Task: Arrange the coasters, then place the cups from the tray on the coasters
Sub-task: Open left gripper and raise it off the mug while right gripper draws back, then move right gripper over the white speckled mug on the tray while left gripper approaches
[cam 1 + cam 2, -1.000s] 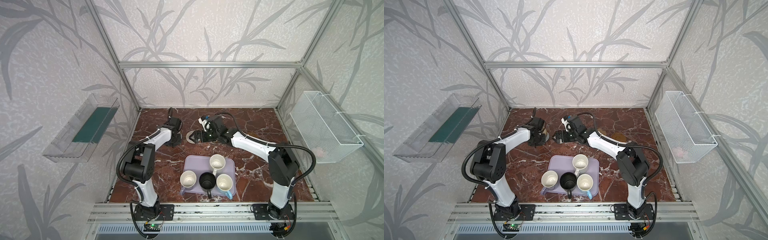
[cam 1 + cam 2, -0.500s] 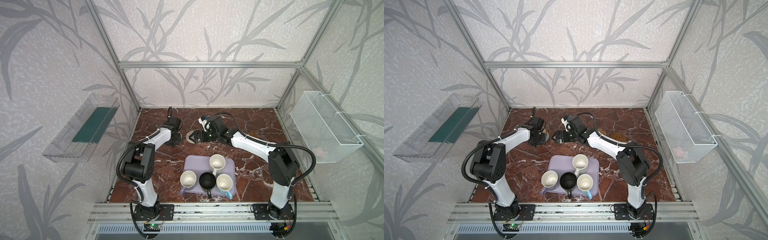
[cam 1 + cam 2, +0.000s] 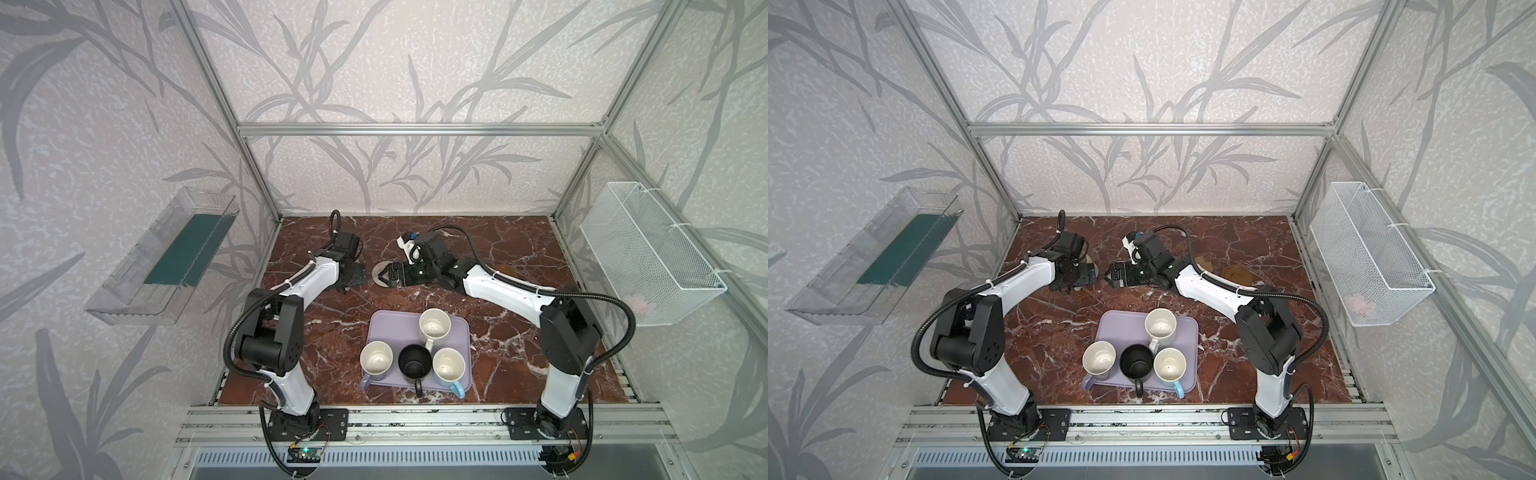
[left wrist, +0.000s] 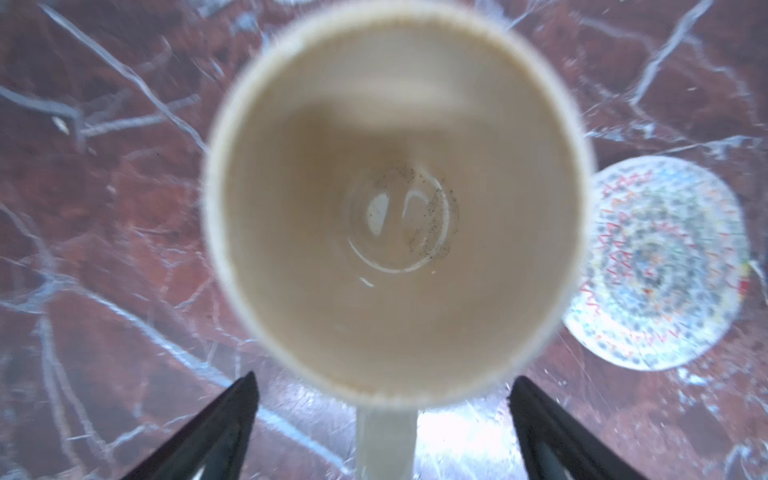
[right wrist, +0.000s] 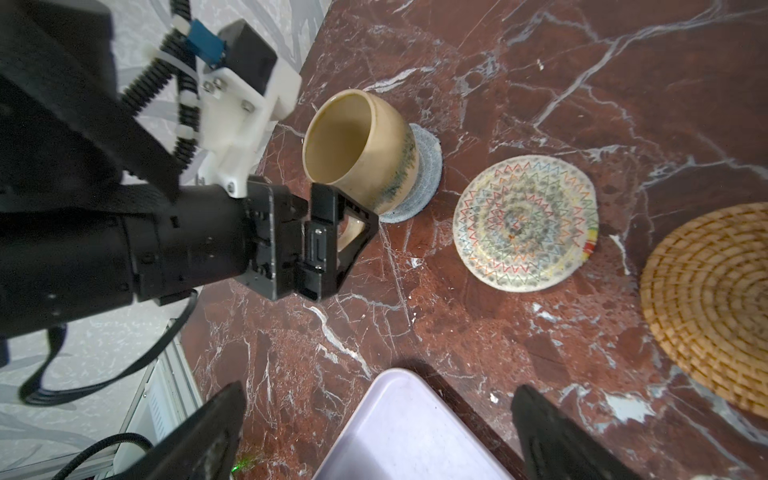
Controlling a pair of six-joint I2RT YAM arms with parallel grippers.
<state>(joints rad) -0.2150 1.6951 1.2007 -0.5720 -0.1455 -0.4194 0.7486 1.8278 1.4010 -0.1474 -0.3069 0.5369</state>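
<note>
4 cups on tray: speckled cup (image 3: 435, 325), lavender cup (image 3: 376, 358), black cup (image 3: 414, 360) and light blue cup (image 3: 449, 365) are standing upright on the lavender tray (image 3: 395, 332) at the front of the marble table (image 3: 332, 332); the last 3 are crowding together in a row.
Beige cup: the beige cup (image 5: 361, 145) is sitting on the grey-blue coaster (image 5: 428, 166) at the back left, well apart from the tray; the coaster's edge is showing on 1 side.
Left gripper: the left gripper (image 4: 382, 377) is hanging over the beige cup, its 2 fingers (image 4: 232, 415) spreading wide on either side of the handle, gripping nothing.
Right gripper: the right gripper (image 5: 378, 386) is hovering by the cream coaster, jaws standing wide, empty.
Cream coaster: the cream coaster (image 5: 523, 222), stitched in coloured zigzags, is lying flat just beside the grey-blue coaster, carrying nothing.
Rattan coaster: the rattan coaster (image 5: 715, 307) is lying next along, bare.
Paw coaster, brown saucer: the paw coaster (image 3: 1203, 262) is peeking out from behind the right arm; the brown saucer (image 3: 1237, 273) is lying near it, further right.
</note>
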